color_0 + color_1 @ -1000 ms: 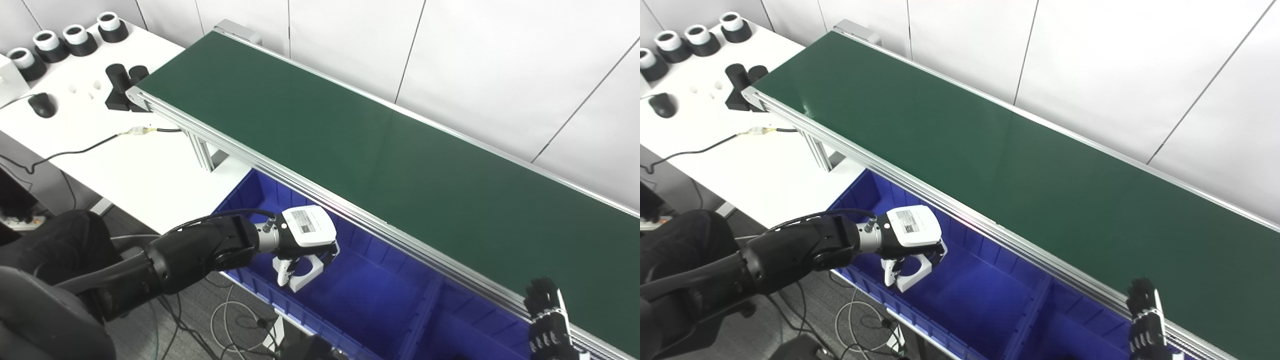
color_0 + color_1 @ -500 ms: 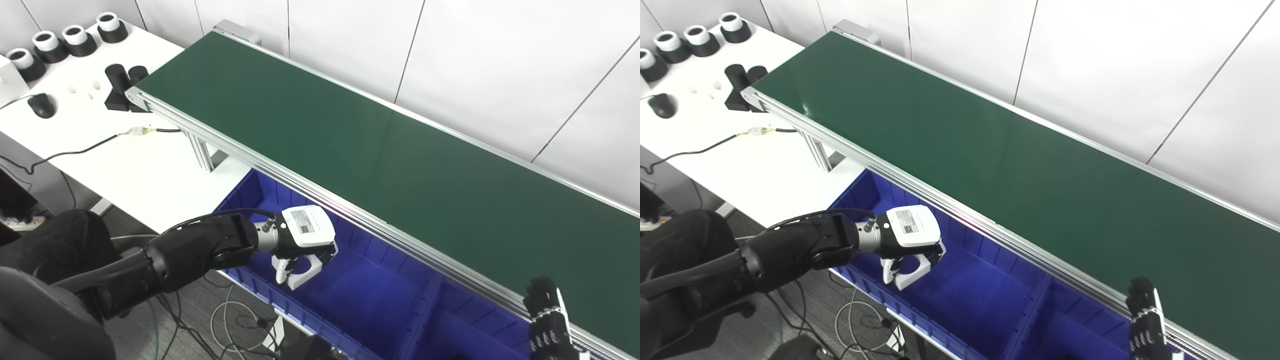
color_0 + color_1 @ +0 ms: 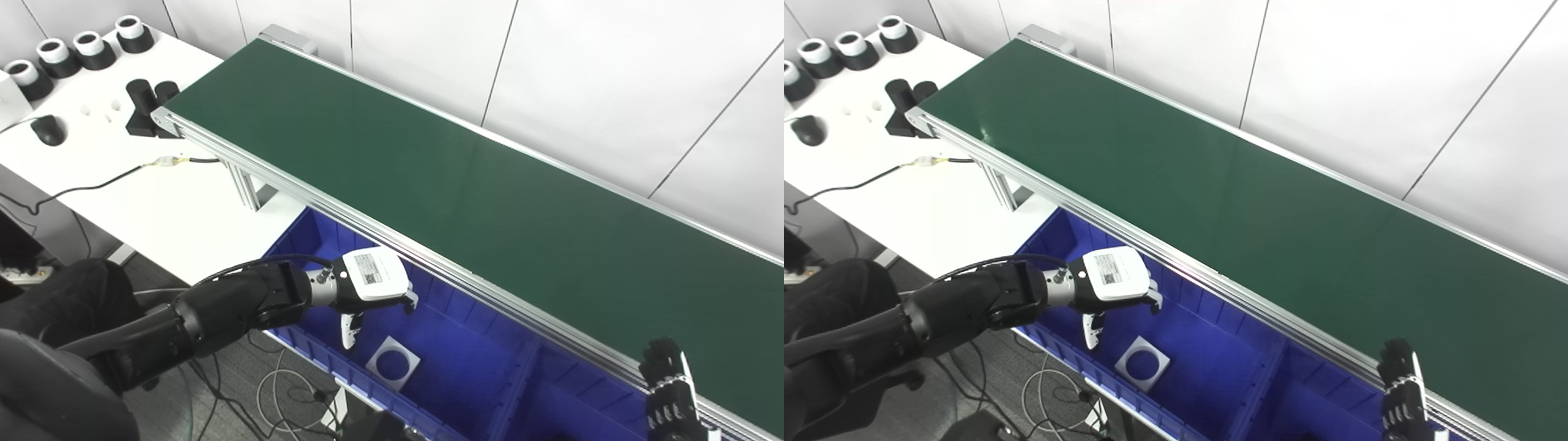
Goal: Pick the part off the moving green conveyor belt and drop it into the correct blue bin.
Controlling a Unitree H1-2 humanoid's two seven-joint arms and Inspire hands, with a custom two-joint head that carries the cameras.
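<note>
Left eye view: left robot hand (image 3: 373, 288) fingers spread above part (image 3: 392, 367).

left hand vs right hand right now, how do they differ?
Position: the left hand hangs over the left blue bin; the right hand sits low at the conveyor belt's near rail. State: the left hand is open above the white square part lying in the bin; the right hand is open too. Look: the left hand shows a white labelled back, the right hand only dark fingers. Neither holds anything visible.
</note>
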